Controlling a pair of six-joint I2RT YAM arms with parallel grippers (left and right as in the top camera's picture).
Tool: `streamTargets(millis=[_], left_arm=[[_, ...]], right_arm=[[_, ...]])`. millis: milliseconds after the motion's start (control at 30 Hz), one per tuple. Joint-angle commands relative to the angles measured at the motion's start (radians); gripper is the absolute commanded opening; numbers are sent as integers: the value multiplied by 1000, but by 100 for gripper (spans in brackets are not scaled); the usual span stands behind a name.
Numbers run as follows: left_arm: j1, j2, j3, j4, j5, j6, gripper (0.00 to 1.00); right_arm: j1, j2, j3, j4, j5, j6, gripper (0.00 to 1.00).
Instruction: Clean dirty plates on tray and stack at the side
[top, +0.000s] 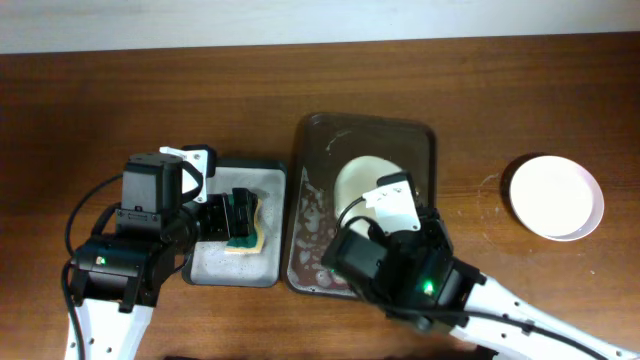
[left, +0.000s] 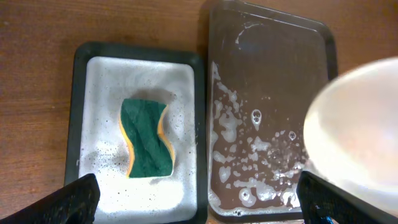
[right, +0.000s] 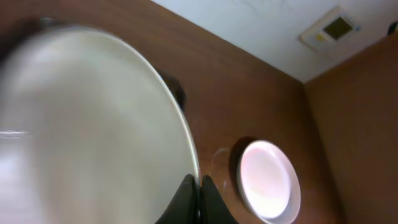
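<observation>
My right gripper (right: 200, 182) is shut on the rim of a pale mint plate (right: 87, 130) and holds it tilted above the dark brown tray (top: 425, 140), which is wet and soapy. In the overhead view the plate (top: 362, 178) hangs over the tray's middle, with the gripper (top: 372, 206) at its near edge. No smear shows on it. A pale pink plate (top: 556, 196) lies on the table to the right, also in the right wrist view (right: 267, 180). My left gripper (left: 199, 205) is open and empty above the green-yellow sponge (left: 146, 138).
The sponge (top: 243, 226) lies in a small grey-white tray (top: 262, 172) just left of the brown tray (left: 273, 74). The held plate (left: 357, 140) fills the right of the left wrist view. Bare wooden table lies all round.
</observation>
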Motion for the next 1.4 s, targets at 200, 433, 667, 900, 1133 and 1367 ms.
streamTargets(millis=[200, 433, 667, 900, 1133, 1367], left_arm=[[5, -7, 2, -1, 14, 16, 100], [5, -7, 2, -1, 14, 16, 100], [5, -7, 2, -1, 14, 16, 99], [5, -7, 2, -1, 14, 16, 99], [5, -7, 2, -1, 14, 16, 99], [5, -7, 2, -1, 14, 16, 99]], right_arm=[[-472, 30, 3, 154, -539, -29, 4], [-1191, 48, 3, 303, -1227, -206, 4], [-1675, 200, 3, 356, -1223, -80, 4], [-1810, 361, 3, 369, -1193, -97, 36], [-1571, 151, 45, 328, -1371, -220, 65], [-933, -307, 45, 175, -1458, -410, 95]])
